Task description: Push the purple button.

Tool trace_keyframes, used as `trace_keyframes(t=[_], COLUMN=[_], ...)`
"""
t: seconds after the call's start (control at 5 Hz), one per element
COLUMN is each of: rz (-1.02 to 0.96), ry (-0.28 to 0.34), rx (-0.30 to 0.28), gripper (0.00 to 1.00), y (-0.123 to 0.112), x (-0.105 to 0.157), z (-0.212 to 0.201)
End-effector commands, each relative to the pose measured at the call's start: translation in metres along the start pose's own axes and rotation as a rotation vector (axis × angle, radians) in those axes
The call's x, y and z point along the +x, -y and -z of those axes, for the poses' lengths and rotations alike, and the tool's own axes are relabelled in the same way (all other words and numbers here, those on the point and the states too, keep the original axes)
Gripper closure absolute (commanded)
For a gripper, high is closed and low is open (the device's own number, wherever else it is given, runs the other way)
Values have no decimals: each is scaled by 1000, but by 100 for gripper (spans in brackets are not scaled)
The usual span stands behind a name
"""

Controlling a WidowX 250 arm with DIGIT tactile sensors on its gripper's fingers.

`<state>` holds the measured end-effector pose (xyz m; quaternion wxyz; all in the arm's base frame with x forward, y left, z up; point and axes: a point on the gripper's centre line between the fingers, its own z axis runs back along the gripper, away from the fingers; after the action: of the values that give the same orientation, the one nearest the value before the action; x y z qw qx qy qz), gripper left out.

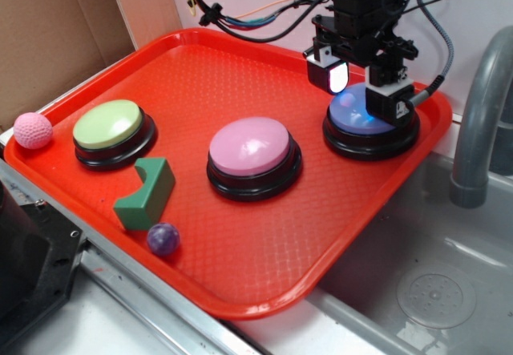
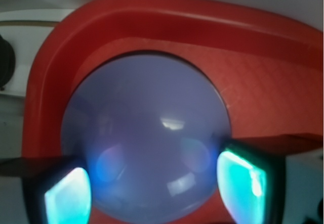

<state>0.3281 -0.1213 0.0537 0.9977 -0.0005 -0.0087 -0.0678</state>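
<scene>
We hover our gripper (image 1: 362,89) right over the purple button (image 1: 353,121) in the red tray's (image 1: 264,275) far right corner. Our jaws stand wide apart, gripping nothing and straddling the dome, probably so we can press straight down.

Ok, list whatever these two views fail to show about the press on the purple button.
- Contact: exterior view, gripper covers the purple button's top; touching or pressed unclear.
- Button base: wrist view, purple dome hides most of it; near edge cut off.
- Fingertips: wrist view, blurred and cropped.
</scene>
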Motion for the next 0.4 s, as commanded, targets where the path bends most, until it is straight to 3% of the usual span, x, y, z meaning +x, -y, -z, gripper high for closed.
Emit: trace_keyframes(t=[0.0,0.2], rz=[102,83], ry=[72,92], rx=[120,118], gripper=[0,0], y=[-4,-9], x=[-16,-28], z=[-80,-94])
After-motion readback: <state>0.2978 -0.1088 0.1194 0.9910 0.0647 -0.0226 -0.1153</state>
